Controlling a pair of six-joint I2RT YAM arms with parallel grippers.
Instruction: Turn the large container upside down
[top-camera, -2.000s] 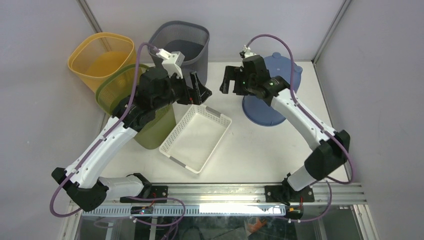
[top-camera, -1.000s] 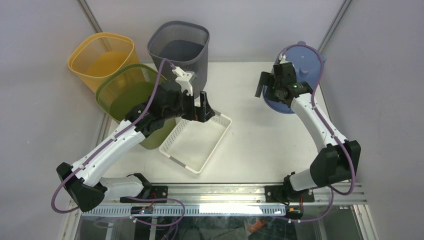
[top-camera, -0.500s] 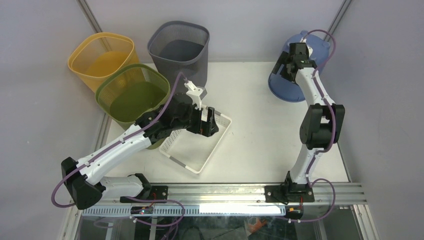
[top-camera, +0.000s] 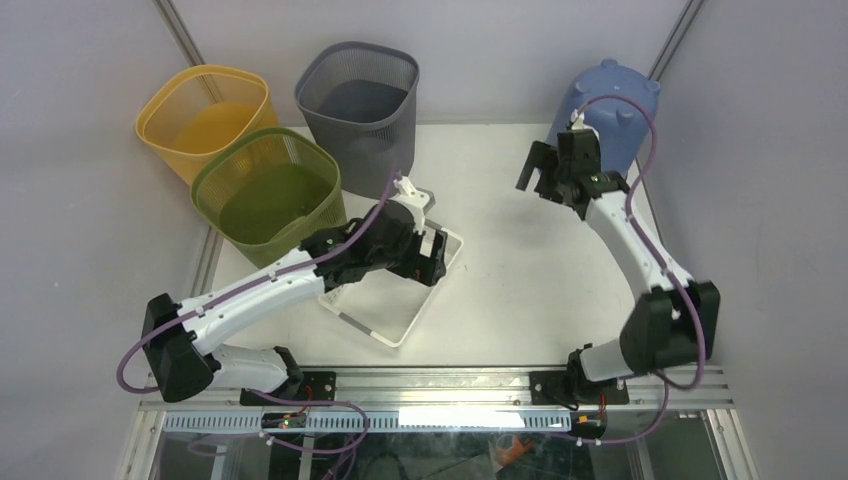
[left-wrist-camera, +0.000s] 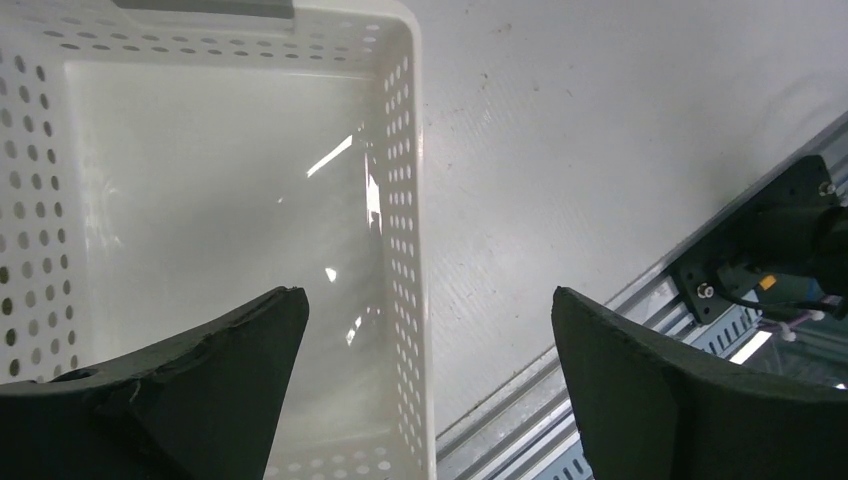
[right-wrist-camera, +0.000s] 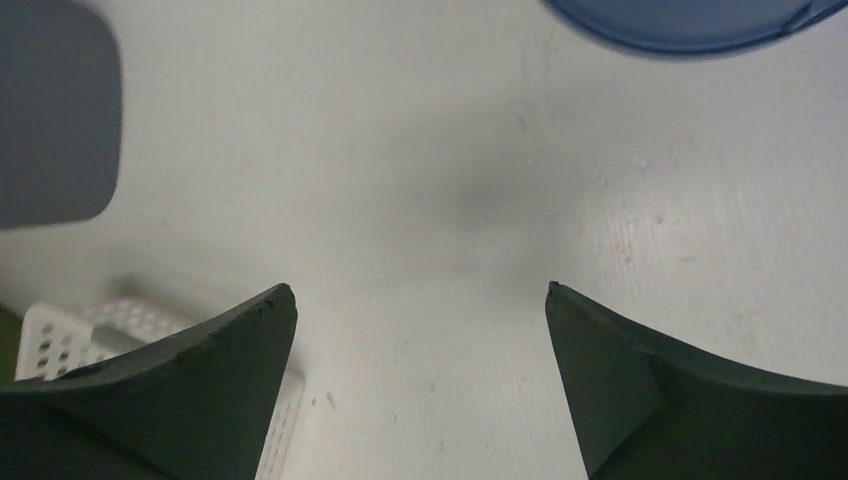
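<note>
In the top view, the large blue container (top-camera: 605, 105) is seen bottom-up at the 1 o'clock corner of the table (top-camera: 500, 280). The right gripper (top-camera: 537, 175) is spread wide and empty at its 8 o'clock, and the left gripper (top-camera: 432, 258) is likewise spread over the 1 o'clock corner of the white basket (top-camera: 385, 310). In the left wrist view, a basket wall is framed between parted fingers (left-wrist-camera: 200, 400); in the right wrist view, the container's edge is shown at 1 o'clock.
</note>
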